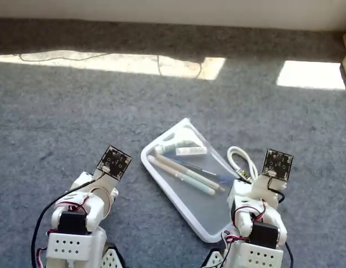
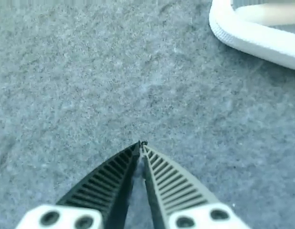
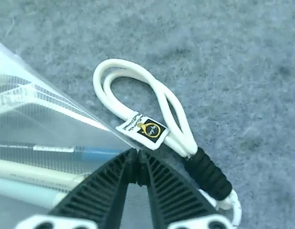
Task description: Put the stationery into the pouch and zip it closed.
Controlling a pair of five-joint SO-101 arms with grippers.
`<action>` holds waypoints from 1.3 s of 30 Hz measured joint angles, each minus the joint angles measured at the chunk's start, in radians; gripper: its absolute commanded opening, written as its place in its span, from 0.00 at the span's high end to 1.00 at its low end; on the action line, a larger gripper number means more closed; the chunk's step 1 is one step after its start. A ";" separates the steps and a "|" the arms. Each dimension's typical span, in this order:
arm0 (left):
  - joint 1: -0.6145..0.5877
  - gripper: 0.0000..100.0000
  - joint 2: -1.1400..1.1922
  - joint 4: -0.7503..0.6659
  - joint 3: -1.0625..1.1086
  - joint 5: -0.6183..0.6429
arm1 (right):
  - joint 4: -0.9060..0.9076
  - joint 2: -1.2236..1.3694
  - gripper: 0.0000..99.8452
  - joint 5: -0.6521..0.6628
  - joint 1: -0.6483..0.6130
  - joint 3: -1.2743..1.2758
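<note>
Grey carpet (image 1: 77, 111) is lying under both arms, and the pouch (image 1: 167, 190) is sitting on it between them. From above, the pouch is lying at about three o'clock from the left arm's wrist and at about nine o'clock from the right arm's, much closer to the right one. The left gripper (image 2: 141, 144) is hovering over bare carpet with its ribbed fingers (image 2: 171, 181) pressed together at the tips, gripping nothing; the pouch's white rim (image 2: 252, 38) is curving past well ahead of it. The right gripper (image 3: 137, 151) is likewise closed tip to tip with nothing between, and it is hanging right over the pouch's near edge (image 3: 37, 105). I cannot tell whether it is touching the film.

The pouch is a clear, flat sleeve with a rounded white border, its long side running from about eleven o'clock to five o'clock. Stationery is showing through its clear face: a cream pen (image 1: 178, 169), a paler one (image 1: 192, 181) just beside it, a thin pen with a blue band (image 3: 66, 150), and a small white block (image 1: 190, 151) near the eleven o'clock end. I cannot tell whether the zip is closed.

A white cord (image 3: 137, 86) is lying looped on the carpet just beside the pouch, carrying a small tag (image 3: 145, 129) and a black wrapped section (image 3: 209, 174).
</note>
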 measured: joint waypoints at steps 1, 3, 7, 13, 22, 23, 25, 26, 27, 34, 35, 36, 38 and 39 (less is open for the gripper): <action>0.000 0.99 0.000 0.009 0.000 0.000 | 0.000 0.000 0.99 0.000 0.000 0.000; 0.000 0.99 0.000 0.015 0.000 0.000 | 0.000 0.000 0.99 0.000 0.000 0.000; 0.000 0.99 0.000 0.015 0.000 0.000 | 0.000 0.000 0.99 0.000 0.000 0.000; 0.000 0.99 0.000 0.015 0.000 0.000 | 0.000 0.000 0.99 0.000 0.000 0.000; 0.000 0.99 0.000 0.015 0.000 0.000 | 0.000 -0.002 0.99 0.000 0.000 0.000; 0.000 0.99 0.000 0.015 0.000 0.000 | 0.000 -0.002 0.99 0.000 0.000 0.000; 0.000 0.99 0.000 0.015 0.000 0.000 | 0.000 -0.002 0.99 0.000 0.000 0.000; 0.000 0.99 0.000 0.015 0.000 0.000 | 0.000 -0.002 0.99 0.000 0.000 0.000; 0.000 0.99 0.000 0.015 0.000 0.000 | 0.000 -0.002 0.99 0.000 0.000 0.000; 0.000 0.99 0.000 0.015 0.000 0.000 | 0.000 -0.002 0.99 0.000 0.000 0.000; 0.000 0.99 0.000 0.015 0.000 0.000 | 0.000 -0.002 0.99 0.000 0.000 0.000; 0.000 0.99 0.000 0.015 0.000 0.000 | 0.000 -0.002 0.99 0.000 0.000 0.000; 0.000 0.99 0.000 0.015 0.000 0.000 | 0.000 -0.002 0.99 0.000 0.000 0.000; 0.000 0.99 0.000 0.015 0.000 0.000 | 0.000 -0.002 0.99 0.000 0.000 0.000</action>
